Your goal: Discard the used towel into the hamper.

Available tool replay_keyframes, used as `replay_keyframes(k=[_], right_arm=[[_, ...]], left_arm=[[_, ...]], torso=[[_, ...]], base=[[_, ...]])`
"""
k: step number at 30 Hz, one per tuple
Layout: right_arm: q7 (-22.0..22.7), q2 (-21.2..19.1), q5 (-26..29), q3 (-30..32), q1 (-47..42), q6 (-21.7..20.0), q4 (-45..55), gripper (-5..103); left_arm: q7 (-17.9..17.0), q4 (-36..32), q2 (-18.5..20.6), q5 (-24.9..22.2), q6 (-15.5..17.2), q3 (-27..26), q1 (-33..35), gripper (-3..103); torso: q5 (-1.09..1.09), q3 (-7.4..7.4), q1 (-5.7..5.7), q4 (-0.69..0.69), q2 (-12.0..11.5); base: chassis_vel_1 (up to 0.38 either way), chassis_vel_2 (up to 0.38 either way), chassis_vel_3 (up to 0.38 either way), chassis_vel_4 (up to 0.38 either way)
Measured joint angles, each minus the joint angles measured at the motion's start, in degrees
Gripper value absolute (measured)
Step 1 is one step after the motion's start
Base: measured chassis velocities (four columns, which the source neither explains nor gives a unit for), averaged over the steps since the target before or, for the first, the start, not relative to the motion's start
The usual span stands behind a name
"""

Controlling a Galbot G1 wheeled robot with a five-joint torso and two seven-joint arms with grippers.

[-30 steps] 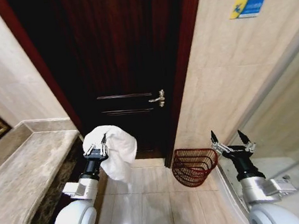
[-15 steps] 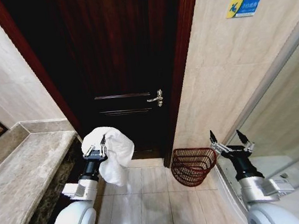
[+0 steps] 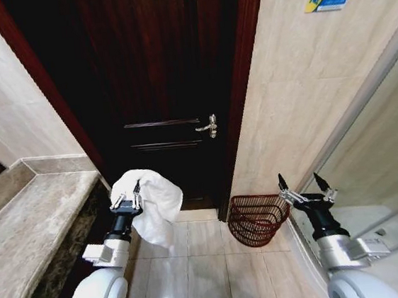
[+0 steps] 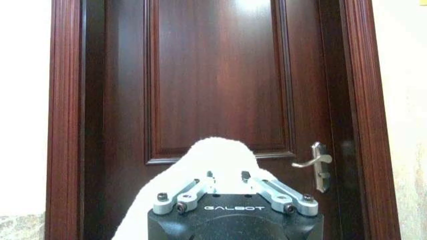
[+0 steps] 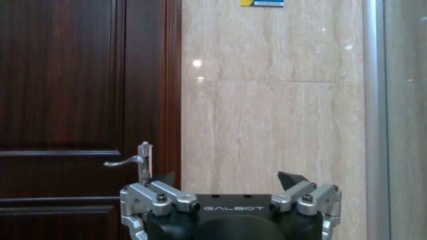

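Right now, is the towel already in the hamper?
No, the towel hangs from the left claw, apart from the hamper on the floor.

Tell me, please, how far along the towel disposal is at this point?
Picked up: the left claw is shut on the white towel, raised before the door. Left to do: carry it to the hamper by the wall. The right claw hangs open, empty.

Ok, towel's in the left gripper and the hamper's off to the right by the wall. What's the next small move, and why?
Probably swing the left gripper rightward toward the hamper. It is shut on the towel, held up in front of the dark door, well left of the hamper on the floor by the door frame. The right gripper hovers open beside the hamper's rim, so watch clearance.
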Motion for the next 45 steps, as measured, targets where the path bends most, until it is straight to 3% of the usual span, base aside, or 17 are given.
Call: replay_keyframes(k=[45], right_arm=[[0.73,0.63,0.18,-0.65,0.47,-0.15,0.03,100]], left_arm=[[0.28,1.43,-0.26,0.95,-1.01,0.26,-0.36,11]], torso=[[0.00,-7.38,-6.00,0.00,-13.37]], base=[[-0.008,-0.007,-0.006,-0.006]])
